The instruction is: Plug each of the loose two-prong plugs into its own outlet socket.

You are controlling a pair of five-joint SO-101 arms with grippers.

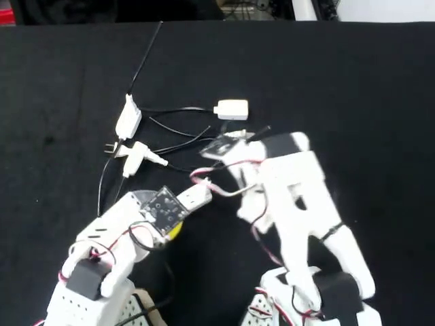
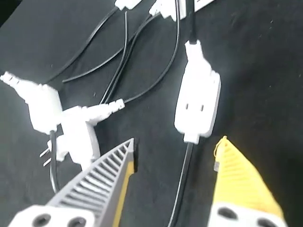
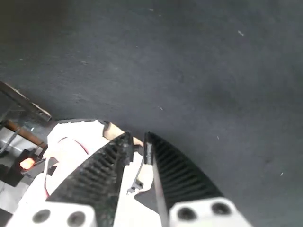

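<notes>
You see the left claw (image 2: 176, 141) partly open, tilted over the socket (image 2: 199, 94), plug (image 2: 78, 137) beside; your right claw (image 3: 137, 138) stands almost closed, seemingly empty

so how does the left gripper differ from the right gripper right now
The left gripper is yellow on one side and grey on the other; the right gripper is black on both. The left gripper is partly open; the right gripper is shut to a slit. The left gripper hangs over a white two-slot outlet socket; the right gripper faces bare black table cover. Both are ribbed and tapered.
</notes>
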